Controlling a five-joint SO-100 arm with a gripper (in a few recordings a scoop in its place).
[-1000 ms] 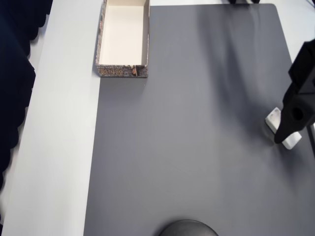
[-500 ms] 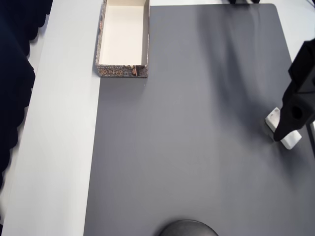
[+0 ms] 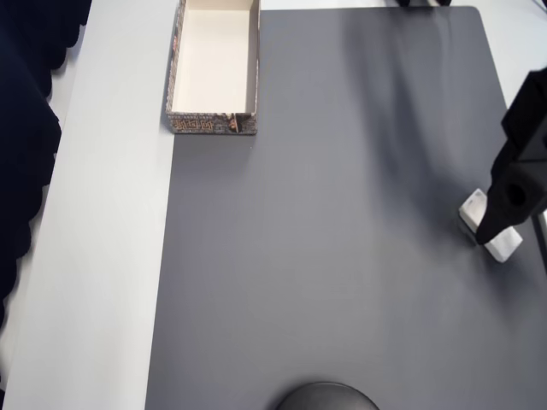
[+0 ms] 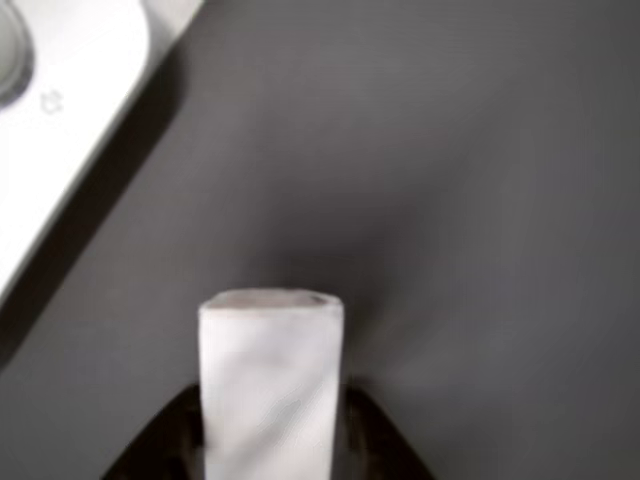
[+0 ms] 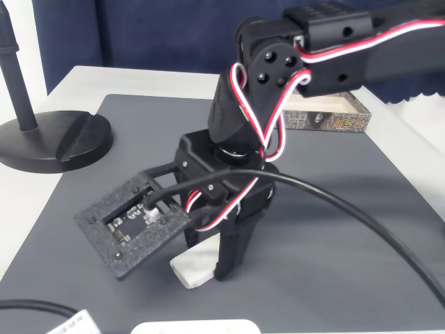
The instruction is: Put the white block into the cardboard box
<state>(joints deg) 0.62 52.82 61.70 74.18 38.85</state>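
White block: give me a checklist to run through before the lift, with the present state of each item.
1. Block sits between the tool's fingers: ok, the wrist view shows it centred with a dark finger on each side.
2. Fingers pressed on the block: cannot tell, contact is not clear in any view.
3. Block off the mat: not ok, in the fixed view it seems to rest on the mat.
4. Box open and empty: ok in the overhead view.
5. Path across the mat to the box free of things: ok in the overhead view.
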